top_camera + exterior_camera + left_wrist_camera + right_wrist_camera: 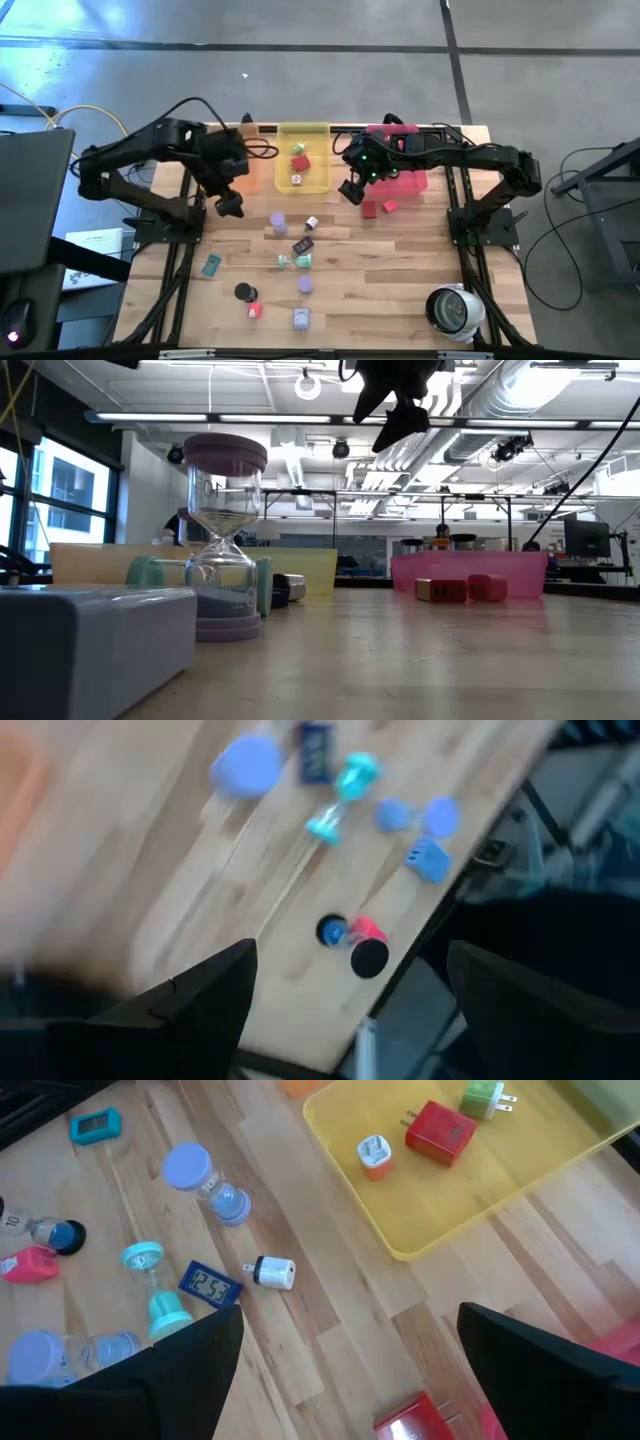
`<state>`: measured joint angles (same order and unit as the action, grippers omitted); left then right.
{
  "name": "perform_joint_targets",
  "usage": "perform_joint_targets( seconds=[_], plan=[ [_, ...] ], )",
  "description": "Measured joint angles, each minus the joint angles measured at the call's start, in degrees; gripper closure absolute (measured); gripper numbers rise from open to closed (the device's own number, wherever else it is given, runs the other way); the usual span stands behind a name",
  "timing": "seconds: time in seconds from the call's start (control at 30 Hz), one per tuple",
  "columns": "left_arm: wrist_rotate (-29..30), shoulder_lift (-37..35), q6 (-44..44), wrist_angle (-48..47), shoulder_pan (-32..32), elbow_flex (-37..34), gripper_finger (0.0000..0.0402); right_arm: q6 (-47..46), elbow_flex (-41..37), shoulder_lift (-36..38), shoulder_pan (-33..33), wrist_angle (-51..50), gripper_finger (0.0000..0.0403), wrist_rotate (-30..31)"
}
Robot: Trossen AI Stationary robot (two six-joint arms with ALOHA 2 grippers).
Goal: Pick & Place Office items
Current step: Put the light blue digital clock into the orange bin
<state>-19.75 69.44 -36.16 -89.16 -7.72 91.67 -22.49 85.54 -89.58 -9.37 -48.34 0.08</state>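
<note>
Now, the left wrist view is smeared: blue blobs on the wooden counter [400, 260], hard to name. In the low view a lavender hourglass [224, 540] blocks much, and both arms are cut off above. Left pincer [229, 206] hangs spread and empty beside the yellow tray [303, 182]; right pincer [352, 190] hangs spread and empty on that tray's other side, by the pink tray [408, 183]. Office items [290, 258] lie scattered below the yellow tray; 3 chargers sit inside it. Behind, an open workshop with ceiling ducts.
</note>
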Motion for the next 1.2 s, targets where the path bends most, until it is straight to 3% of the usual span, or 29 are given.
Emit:
perform_joint_targets(
  seconds=[0.13, 0.63, 0.87, 1.03, 1.2],
  plan=[
    [2.47, 0.54, -10.45, -0.48, 1.63, -0.05, 0.0082, -0.18, 0.00, 0.00, 0.00, -0.04, 0.0045, -0.07],
    [11.16, 3.71, -15.97, -0.50, 18.55, -0.05, 0.0082, -0.45, 0.00, 0.00, 0.10, -0.65, 0.0045, -1.02],
    [7.80, 5.78, -31.72, -0.90, 24.47, -0.05, 0.0083, -0.45, 0.00, 0.00, 1.59, -0.81, 0.0045, -1.88],
    [18.45, 6.24, -41.80, -0.86, 29.77, -0.76, 0.0083, -0.25, 0.00, 0.00, 2.66, -0.81, 0.0045, -1.82],
    [21.54, 6.36, -45.04, -0.81, 32.17, -3.30, 0.0083, -0.29, 0.00, -0.01, 3.77, -1.17, 0.0045, -1.65]
  ],
)
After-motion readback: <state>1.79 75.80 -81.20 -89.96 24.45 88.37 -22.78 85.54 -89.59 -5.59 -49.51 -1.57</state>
